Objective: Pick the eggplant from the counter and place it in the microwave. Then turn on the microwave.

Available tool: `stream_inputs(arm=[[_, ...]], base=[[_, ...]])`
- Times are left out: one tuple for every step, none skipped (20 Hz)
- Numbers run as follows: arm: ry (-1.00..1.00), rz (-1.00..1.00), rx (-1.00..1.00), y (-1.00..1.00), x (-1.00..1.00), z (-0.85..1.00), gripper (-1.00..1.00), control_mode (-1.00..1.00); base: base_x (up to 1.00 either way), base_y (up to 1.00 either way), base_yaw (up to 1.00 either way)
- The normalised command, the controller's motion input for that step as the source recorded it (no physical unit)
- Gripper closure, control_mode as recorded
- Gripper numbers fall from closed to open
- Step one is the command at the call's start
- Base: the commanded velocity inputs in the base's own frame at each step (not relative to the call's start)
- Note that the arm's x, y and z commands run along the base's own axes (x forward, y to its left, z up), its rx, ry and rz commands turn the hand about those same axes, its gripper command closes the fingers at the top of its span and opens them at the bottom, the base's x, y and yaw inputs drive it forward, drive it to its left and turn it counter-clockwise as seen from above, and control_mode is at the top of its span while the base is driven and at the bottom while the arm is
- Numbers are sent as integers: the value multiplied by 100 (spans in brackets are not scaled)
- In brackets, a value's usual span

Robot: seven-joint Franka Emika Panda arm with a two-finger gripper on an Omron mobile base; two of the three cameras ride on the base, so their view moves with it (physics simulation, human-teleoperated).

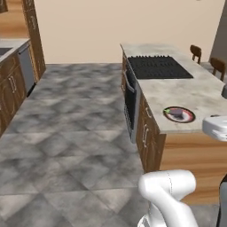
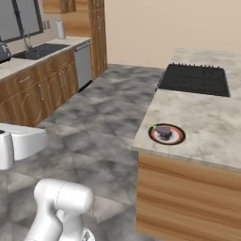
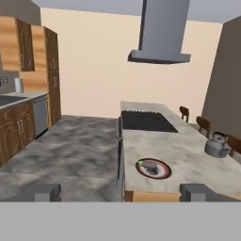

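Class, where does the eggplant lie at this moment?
The eggplant lies on the red-rimmed plate, near the front edge of the island counter, on the near side of the black cooktop; in the hand view a kettle stands to its right.

the thing on the plate is a dark blob, too small to say what it is. kettle is chopped by the right edge in the left base view. sink runs under the window, its left end cut off. chairs sit half hidden behind the counter.
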Motion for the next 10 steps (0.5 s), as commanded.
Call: stream_inputs(arm=[[0, 0, 0, 0, 0, 0, -100, 100], [0, 0, 0, 0, 0, 0, -100, 100], [0, 0, 0, 0, 0, 0, -100, 100], [0, 0, 0, 0, 0, 0, -100, 100], [0, 0, 0, 0, 0, 0, -100, 100], [0, 0, 0, 0, 0, 0, -100, 100], [0, 0, 0, 0, 0, 0, -100, 100], [0, 0, 0, 0, 0, 0, -100, 100], [0, 0, 0, 0, 0, 0, -100, 100], [0, 0, 0, 0, 0, 0, -100, 100]], base=[[14, -51, -22], [22, -44, -25], [29, -36, -28], [44, -19, -32], [42, -18, -30], [43, -18, -26], [45, -18, -19], [54, -18, -13], [62, -19, -7], [65, -21, -5]])
